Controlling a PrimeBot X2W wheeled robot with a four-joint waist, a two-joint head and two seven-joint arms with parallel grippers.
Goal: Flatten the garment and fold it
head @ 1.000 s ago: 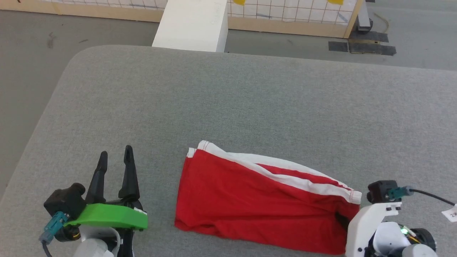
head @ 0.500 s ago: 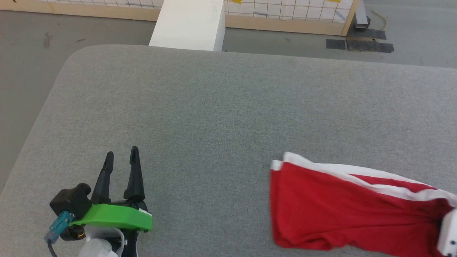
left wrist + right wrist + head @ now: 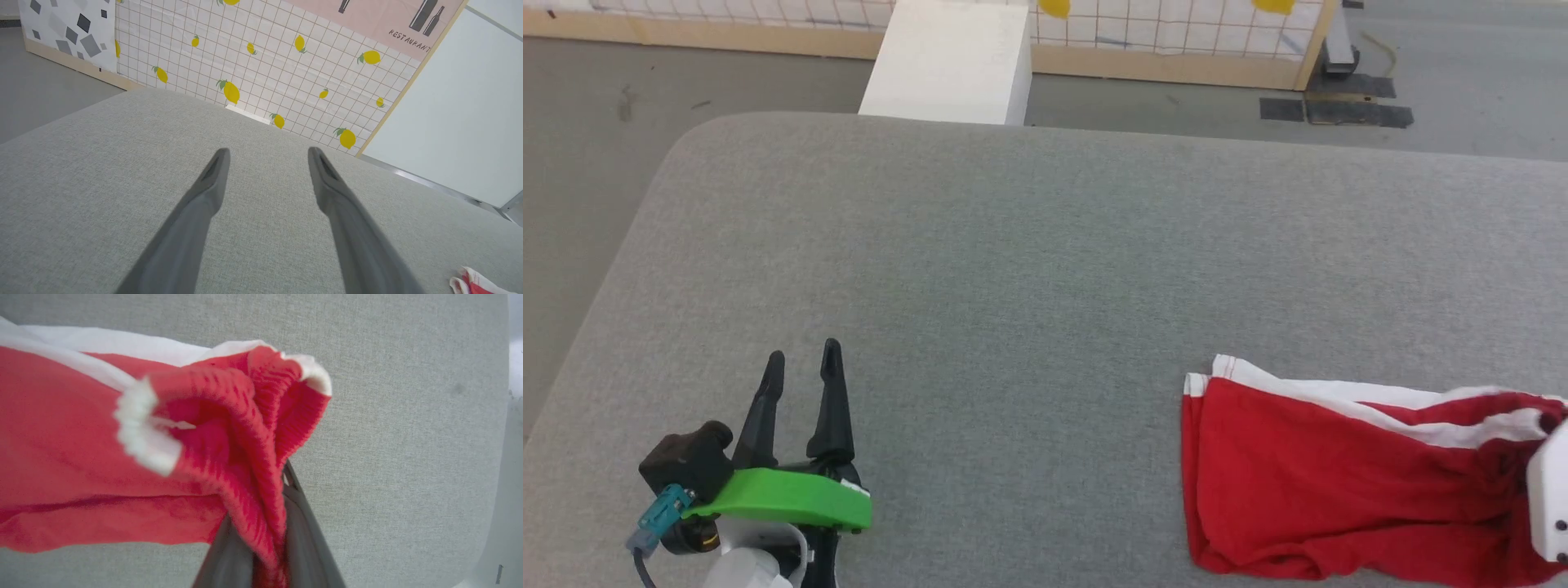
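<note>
The garment (image 3: 1339, 482) is a pair of red shorts with a white side stripe, lying on the grey table (image 3: 1013, 245) at the lower right of the head view. My right gripper (image 3: 278, 486) is shut on its bunched red ribbed waistband (image 3: 245, 416), and the fabric trails off to the left of the right wrist view. That arm's white body (image 3: 1550, 490) shows at the right edge. My left gripper (image 3: 803, 355) is open at the lower left, over bare table and far from the shorts. In the left wrist view my left gripper (image 3: 268, 153) holds nothing, and a corner of the garment (image 3: 474, 283) peeks in at the bottom right.
A white block (image 3: 947, 61) stands on the floor just past the table's far edge. Behind it runs a wood-framed panel (image 3: 1176, 33) with a lemon-print grid. The table's rounded corner (image 3: 698, 135) and left edge drop to grey floor.
The right gripper has dragged the garment to the right across the table, and the arm is now mostly past the right edge. The left gripper has stayed put and open.
</note>
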